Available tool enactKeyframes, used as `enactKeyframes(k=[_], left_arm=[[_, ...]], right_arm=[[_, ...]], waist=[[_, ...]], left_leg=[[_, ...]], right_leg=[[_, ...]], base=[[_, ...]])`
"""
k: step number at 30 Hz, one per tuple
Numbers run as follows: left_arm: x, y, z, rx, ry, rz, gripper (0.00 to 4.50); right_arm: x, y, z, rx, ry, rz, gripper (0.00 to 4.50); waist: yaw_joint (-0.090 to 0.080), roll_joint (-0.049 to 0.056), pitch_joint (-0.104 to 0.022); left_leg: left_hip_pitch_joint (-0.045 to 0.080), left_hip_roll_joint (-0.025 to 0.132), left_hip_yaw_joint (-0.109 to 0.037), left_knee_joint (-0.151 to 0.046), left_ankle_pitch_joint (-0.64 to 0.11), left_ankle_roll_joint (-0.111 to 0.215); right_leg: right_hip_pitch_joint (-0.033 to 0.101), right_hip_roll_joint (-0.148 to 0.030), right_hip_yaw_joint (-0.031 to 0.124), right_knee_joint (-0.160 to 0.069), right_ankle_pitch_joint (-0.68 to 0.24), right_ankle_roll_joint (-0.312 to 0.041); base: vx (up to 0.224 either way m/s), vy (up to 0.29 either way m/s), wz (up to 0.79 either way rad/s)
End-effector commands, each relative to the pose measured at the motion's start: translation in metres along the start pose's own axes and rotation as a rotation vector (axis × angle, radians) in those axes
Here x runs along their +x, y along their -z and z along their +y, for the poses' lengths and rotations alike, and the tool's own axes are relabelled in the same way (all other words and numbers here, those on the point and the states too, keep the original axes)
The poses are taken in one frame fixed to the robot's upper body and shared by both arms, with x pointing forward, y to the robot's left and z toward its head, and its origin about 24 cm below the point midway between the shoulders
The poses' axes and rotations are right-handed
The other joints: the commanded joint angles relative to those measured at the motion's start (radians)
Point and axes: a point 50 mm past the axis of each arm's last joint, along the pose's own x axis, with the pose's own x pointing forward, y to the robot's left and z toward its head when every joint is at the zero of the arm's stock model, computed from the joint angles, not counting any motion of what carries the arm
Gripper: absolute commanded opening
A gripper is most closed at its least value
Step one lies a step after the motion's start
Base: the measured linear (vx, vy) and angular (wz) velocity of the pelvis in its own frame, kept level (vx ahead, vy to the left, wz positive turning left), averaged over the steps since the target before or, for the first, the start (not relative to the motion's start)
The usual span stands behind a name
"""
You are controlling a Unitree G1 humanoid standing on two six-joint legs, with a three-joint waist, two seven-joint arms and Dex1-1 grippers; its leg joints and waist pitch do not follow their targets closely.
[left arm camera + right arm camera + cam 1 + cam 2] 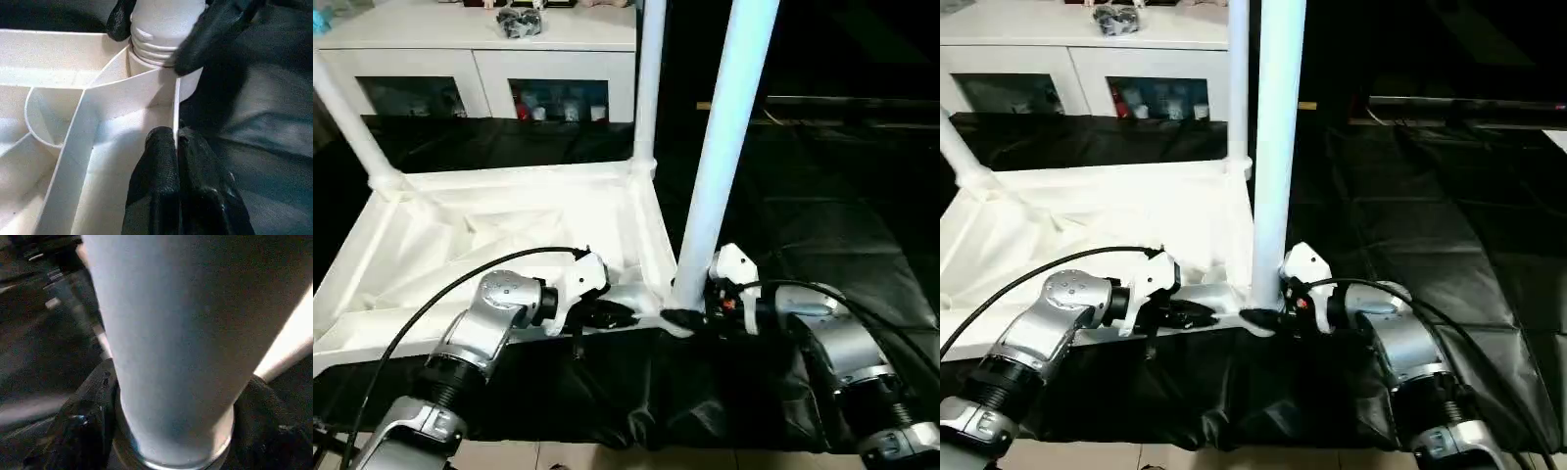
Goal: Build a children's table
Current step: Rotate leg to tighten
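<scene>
The children's table lies upside down on a black cloth, its white ribbed top (509, 225) facing up. Upright legs stand in the far left corner (347, 117) and the far right corner (649, 88). A third leg (724, 127) stands in the near right corner socket. My left gripper (176, 147) is shut on the thin near rim wall of the top, just beside that socket. My right gripper (683, 318) clasps the base of the near right leg (166, 342), with one black finger (215, 29) on its ribbed end and the other on the opposite side.
A white cabinet (480, 59) with glass doors stands behind the table, with small items on top. The black cloth (822, 215) covers the surface to the right of the table and hangs over the near edge.
</scene>
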Motion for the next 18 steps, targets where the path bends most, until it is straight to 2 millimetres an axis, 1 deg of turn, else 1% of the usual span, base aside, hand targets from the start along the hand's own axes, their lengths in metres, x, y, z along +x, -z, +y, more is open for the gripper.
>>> enactKeyframes(k=[1,3,4,5,6,7,8,10,11,12,13,14,15,16,17,18], left_arm=[[0.009,-0.024,0.010,0.050,-0.093,-0.080,0.00],[0.012,-0.026,0.012,0.043,-0.124,-0.084,0.00],[0.019,-0.032,0.016,0.037,-0.185,-0.095,0.00],[0.024,-0.036,0.018,0.036,-0.217,-0.101,0.00],[0.029,-0.039,0.021,0.033,-0.256,-0.102,0.00],[0.030,-0.040,0.022,0.032,-0.267,-0.102,0.00],[0.035,-0.043,0.023,0.028,-0.297,-0.104,0.00],[0.039,-0.047,0.024,0.025,-0.328,-0.112,0.00],[0.045,-0.051,0.024,0.026,-0.349,-0.122,0.00],[0.047,-0.052,0.024,0.028,-0.356,-0.126,0.00],[0.049,-0.053,0.023,0.029,-0.350,-0.130,0.00],[0.050,-0.053,0.022,0.033,-0.344,-0.132,0.00],[0.051,-0.053,0.022,0.034,-0.339,-0.133,0.00],[0.051,-0.053,0.021,0.037,-0.330,-0.136,0.00],[0.050,-0.052,0.020,0.042,-0.315,-0.140,0.00],[0.049,-0.051,0.020,0.042,-0.305,-0.143,0.00]], right_arm=[[0.019,0.004,0.011,0.013,-0.002,0.018,2.72],[0.023,0.005,0.009,0.027,0.057,0.018,2.71],[0.033,0.007,0.007,0.070,0.165,0.011,2.71],[0.040,0.008,0.007,0.104,0.230,0.010,2.71],[0.047,0.007,0.006,0.131,0.288,0.003,2.71],[0.049,0.007,0.006,0.138,0.304,0.001,2.70],[0.055,0.005,0.005,0.160,0.362,0.000,2.70],[0.061,0.004,0.005,0.176,0.411,0.001,2.70],[0.070,-0.003,0.006,0.168,0.436,-0.020,2.70],[0.074,-0.007,0.007,0.158,0.438,-0.036,2.70],[0.077,-0.011,0.008,0.151,0.439,-0.063,2.70],[0.079,-0.015,0.008,0.151,0.428,-0.092,2.70],[0.080,-0.017,0.008,0.153,0.420,-0.110,3.05],[0.079,-0.019,0.008,0.167,0.408,-0.129,3.26],[0.078,-0.018,0.007,0.187,0.400,-0.139,3.40],[0.076,-0.018,0.007,0.204,0.381,-0.152,3.40]], waist=[[-0.004,-0.010,-0.055],[-0.008,-0.010,-0.055],[-0.010,-0.010,-0.054],[-0.013,-0.011,-0.052],[-0.016,-0.009,-0.055],[-0.016,-0.009,-0.054],[-0.015,-0.009,-0.055],[-0.016,-0.007,-0.056],[-0.016,-0.006,-0.057],[-0.017,-0.004,-0.058],[-0.017,-0.006,-0.059],[-0.014,-0.005,-0.061],[-0.012,-0.005,-0.063],[-0.012,-0.005,-0.064],[-0.011,-0.006,-0.063],[-0.011,-0.007,-0.062]], left_leg=[[0.026,0.092,-0.056,-0.072,-0.198,0.032],[0.028,0.091,-0.056,-0.072,-0.207,0.032],[0.027,0.092,-0.055,-0.072,-0.204,0.030],[0.030,0.089,-0.055,-0.073,-0.214,0.020],[0.028,0.088,-0.057,-0.073,-0.210,0.008],[0.030,0.090,-0.058,-0.075,-0.215,0.004],[0.031,0.092,-0.058,-0.075,-0.214,0.004],[0.030,0.090,-0.056,-0.074,-0.206,0.006],[0.029,0.090,-0.056,-0.074,-0.199,0.009],[0.029,0.089,-0.055,-0.072,-0.196,0.010],[0.027,0.088,-0.054,-0.071,-0.188,0.013],[0.026,0.088,-0.054,-0.069,-0.168,0.024],[0.024,0.089,-0.054,-0.068,-0.148,0.039],[0.023,0.089,-0.053,-0.066,-0.141,0.046],[0.022,0.089,-0.052,-0.066,-0.126,0.063],[0.022,0.090,-0.052,-0.066,-0.129,0.074]], right_leg=[[0.031,-0.109,0.065,-0.084,-0.204,-0.220],[0.030,-0.108,0.064,-0.085,-0.209,-0.220],[0.028,-0.108,0.066,-0.085,-0.209,-0.219],[0.023,-0.108,0.067,-0.089,-0.233,-0.220],[0.027,-0.109,0.066,-0.087,-0.240,-0.215],[0.026,-0.110,0.066,-0.089,-0.243,-0.214],[0.028,-0.110,0.067,-0.088,-0.228,-0.211],[0.026,-0.109,0.068,-0.085,-0.199,-0.216],[0.029,-0.109,0.067,-0.084,-0.182,-0.218],[0.028,-0.109,0.067,-0.083,-0.163,-0.223],[0.031,-0.109,0.067,-0.082,-0.151,-0.224],[0.033,-0.111,0.067,-0.079,-0.118,-0.227],[0.036,-0.112,0.067,-0.074,-0.081,-0.231],[0.036,-0.112,0.066,-0.073,-0.065,-0.235],[0.038,-0.110,0.066,-0.070,-0.040,-0.240],[0.037,-0.111,0.064,-0.071,-0.044,-0.242]], base=[[0.000,0.000,0.00],[0.000,0.000,0.00],[0.000,0.000,0.00],[0.000,0.000,0.00],[0.000,0.000,0.00],[0.000,0.000,0.00],[0.000,0.000,0.00],[0.000,0.000,0.00],[0.000,0.000,0.00],[0.000,0.000,0.00],[0.000,0.000,0.00],[0.000,0.000,0.00],[0.000,0.000,0.00],[0.000,0.000,0.00],[0.000,0.000,0.00],[0.000,0.000,0.00]])
